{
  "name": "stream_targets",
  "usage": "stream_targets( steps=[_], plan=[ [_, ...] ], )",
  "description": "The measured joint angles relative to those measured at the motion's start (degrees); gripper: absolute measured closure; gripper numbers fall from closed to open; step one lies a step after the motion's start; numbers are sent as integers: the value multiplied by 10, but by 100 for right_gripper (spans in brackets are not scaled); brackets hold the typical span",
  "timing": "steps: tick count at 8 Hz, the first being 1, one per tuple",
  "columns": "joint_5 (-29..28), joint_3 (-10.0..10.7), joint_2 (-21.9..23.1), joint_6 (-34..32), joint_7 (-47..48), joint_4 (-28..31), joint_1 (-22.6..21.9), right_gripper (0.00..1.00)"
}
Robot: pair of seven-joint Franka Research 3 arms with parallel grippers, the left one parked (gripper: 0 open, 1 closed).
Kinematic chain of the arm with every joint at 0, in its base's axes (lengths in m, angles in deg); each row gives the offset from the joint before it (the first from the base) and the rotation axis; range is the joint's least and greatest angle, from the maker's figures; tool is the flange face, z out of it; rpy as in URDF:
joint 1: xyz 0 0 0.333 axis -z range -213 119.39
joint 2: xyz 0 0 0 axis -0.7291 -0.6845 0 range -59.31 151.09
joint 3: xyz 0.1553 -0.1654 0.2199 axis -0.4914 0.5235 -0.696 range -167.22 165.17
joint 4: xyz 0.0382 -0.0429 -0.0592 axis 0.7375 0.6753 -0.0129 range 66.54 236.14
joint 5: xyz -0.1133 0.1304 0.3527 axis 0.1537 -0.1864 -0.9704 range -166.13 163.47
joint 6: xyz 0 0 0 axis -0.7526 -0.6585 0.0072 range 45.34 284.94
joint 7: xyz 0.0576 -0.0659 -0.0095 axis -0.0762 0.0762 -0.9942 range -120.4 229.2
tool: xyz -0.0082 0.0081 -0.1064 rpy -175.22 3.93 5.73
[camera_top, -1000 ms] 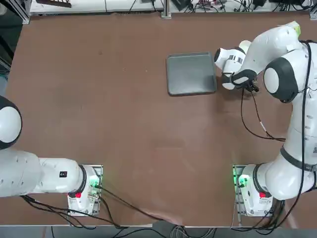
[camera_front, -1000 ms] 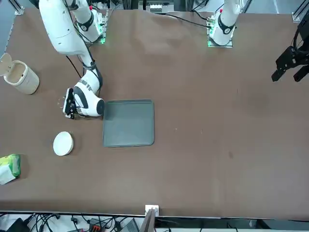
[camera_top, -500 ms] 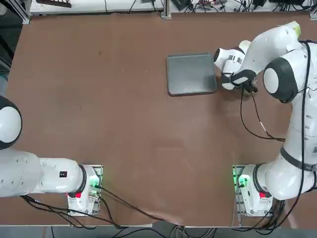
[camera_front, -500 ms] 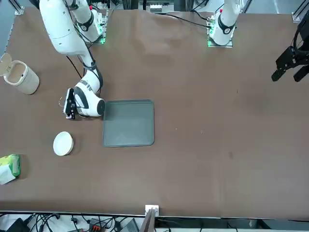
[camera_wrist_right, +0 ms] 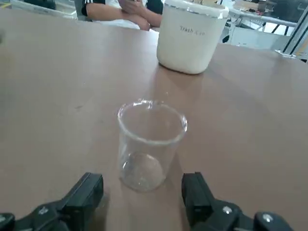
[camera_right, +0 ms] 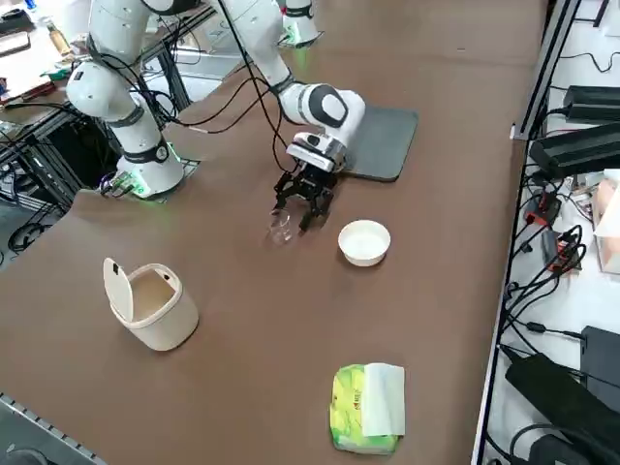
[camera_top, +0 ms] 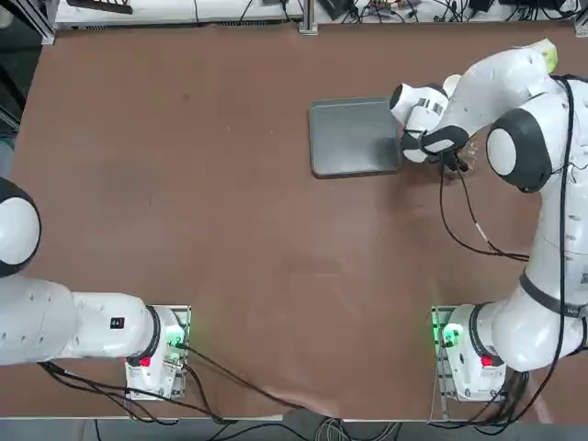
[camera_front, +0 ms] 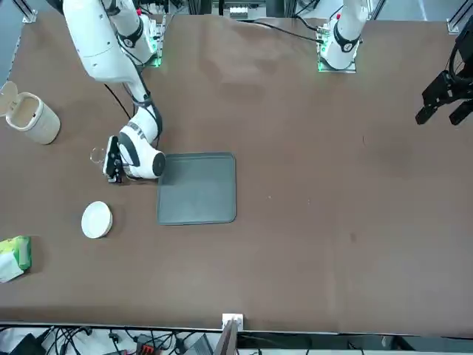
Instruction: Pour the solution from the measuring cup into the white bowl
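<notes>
Claw, right (camera_wrist_right: 144, 181): one, released, its two fingers spread wide with a gap between them, low over the tabletop (camera_right: 252, 329).
Measuring cup (camera_wrist_right: 148, 144): one, clear, upright on the tabletop, just ahead of my fingertips, in line with the gap and touching neither finger.
Tray (camera_front: 196, 188): one, dark grey, flat, to the left of my claw; a wide stretch of tabletop runs on past its left edge.
White bowl (camera_right: 364, 242): one, near the claw, between it and the table's far edge, with tabletop between bowl and cup.
Trash can (camera_right: 159, 308): one, cream, lid raised, right of the cup, well apart; I see room between them.
Wipes pack (camera_right: 368, 409): one, green and white, right of the bowl, well apart.
Person's hands (camera_wrist_right: 132, 7): beyond the table's right edge.
</notes>
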Motion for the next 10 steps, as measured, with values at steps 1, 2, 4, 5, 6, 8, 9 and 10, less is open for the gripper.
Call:
stream_targets(
  steps=[1,2,4,5,6,8,9,10],
  plan=[
    [-9,-4,3,-1,-17,-5,0,0],
    [-29,-9,14,-6,-50,-9,-1,0],
    [-65,-22,68,-37,-165,-18,-2,0],
    [-89,-24,99,-48,-239,-24,-3,0],
    [-111,-25,132,-63,-327,-33,-3,0],
    [-137,-24,189,-100,-516,-51,-2,0],
    [-154,-23,209,-116,-610,-67,-1,0],
    [-174,-19,224,-135,-708,-90,3,0]
  ],
)
